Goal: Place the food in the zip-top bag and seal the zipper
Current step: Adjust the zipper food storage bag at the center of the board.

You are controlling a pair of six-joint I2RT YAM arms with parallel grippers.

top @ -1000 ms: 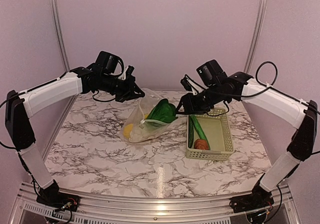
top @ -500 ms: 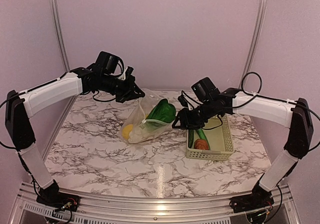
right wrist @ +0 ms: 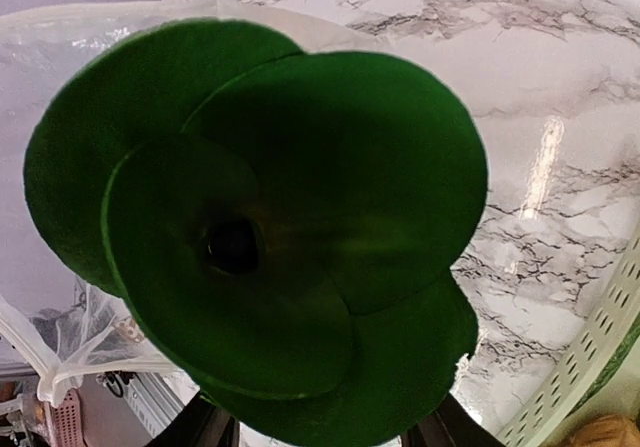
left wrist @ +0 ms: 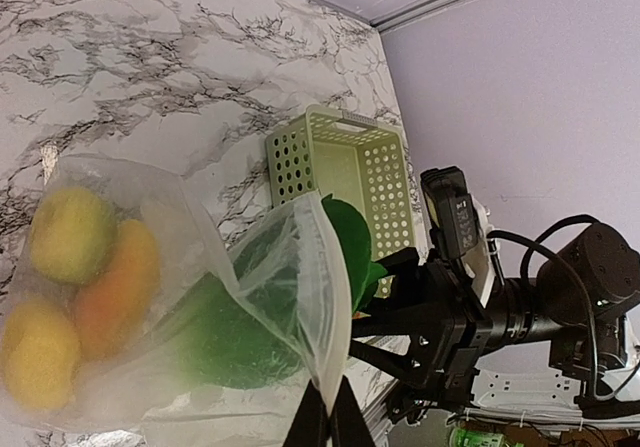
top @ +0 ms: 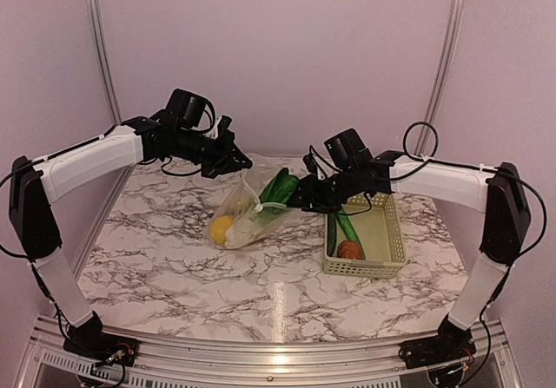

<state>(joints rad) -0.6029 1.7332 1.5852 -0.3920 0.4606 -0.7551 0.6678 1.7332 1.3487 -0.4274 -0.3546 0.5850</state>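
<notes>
From above, the left gripper is clamped on the upper edge of the zip-top bag. It holds that edge up off the marble counter, roughly midway between the left and right edges and toward the far edge. The rest of the bag slumps onto the counter below it. The right gripper reaches in from the right with its fingers closed on the bok choy, whose green leaves are at the bag's mouth.

A pale green slotted basket sits near the right edge. It holds a long green cucumber and a brown round item.

The overhead view shows only one yellow lump, the lemon, in the bag's low end. The left wrist camera shows more through the plastic: the lemon, an orange piece and a second yellow piece, all bunched together. It also shows the left fingertips pinched on the clear film, the mouth standing open, and the dark green leaves partly behind the plastic.

In the right wrist camera, the round leaves fill about half the frame. They hide the stalk and the grip itself. Only the two finger bases show at the bottom, with the bag's rim at lower left and a corner of the basket at lower right.
</notes>
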